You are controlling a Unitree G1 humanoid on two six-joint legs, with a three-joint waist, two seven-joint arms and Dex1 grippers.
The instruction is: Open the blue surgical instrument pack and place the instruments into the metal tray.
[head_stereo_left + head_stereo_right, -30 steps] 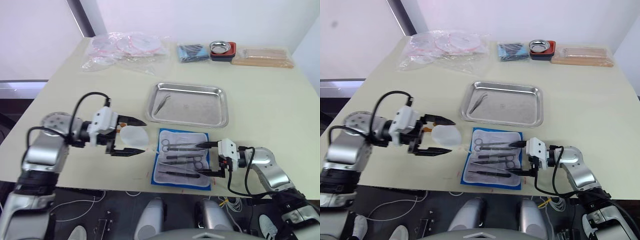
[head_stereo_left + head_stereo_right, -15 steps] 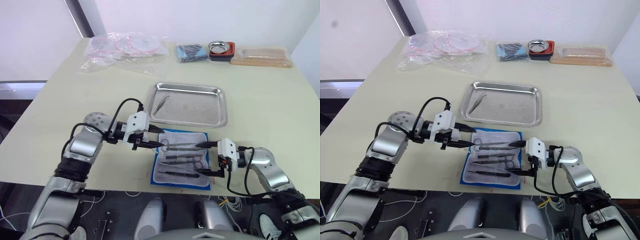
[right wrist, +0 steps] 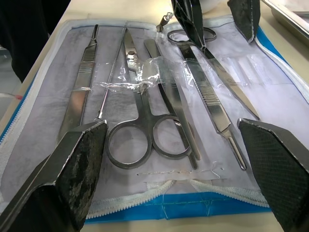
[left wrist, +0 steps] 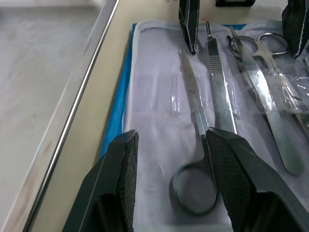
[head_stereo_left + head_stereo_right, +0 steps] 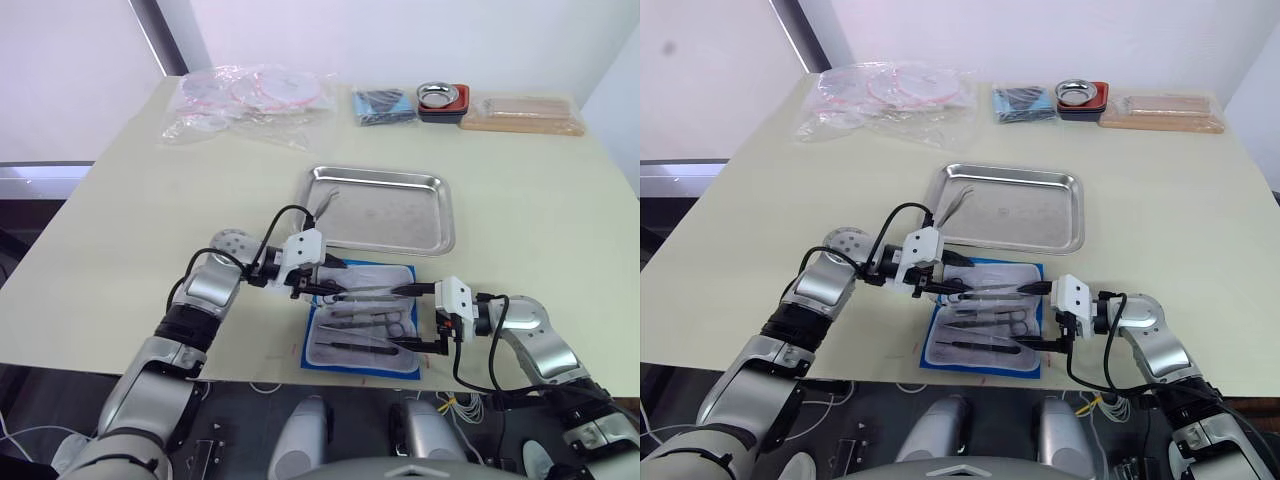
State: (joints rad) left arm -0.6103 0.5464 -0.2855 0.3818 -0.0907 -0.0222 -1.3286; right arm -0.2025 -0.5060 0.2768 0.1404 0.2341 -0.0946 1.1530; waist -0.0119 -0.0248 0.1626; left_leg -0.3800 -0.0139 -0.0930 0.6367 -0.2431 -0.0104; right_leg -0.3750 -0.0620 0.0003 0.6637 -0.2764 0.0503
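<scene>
Both arms are cased in rounded silver-grey metal shells with darker black joints, and a thin black cable loops loose from each forearm to a small white block at the wrist. From each block spring two black fingers (image 4: 236,188), wedge-shaped and tapering, their inner pads finely cross-hatched and worn pale at the edges.

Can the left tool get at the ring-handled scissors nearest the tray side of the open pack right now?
Probably yes. The left tool is open with its fingers on either side of the scissors, which lie exposed on the lining of the blue surgical instrument pack. Only a thin clear strap crosses the blades.
</scene>
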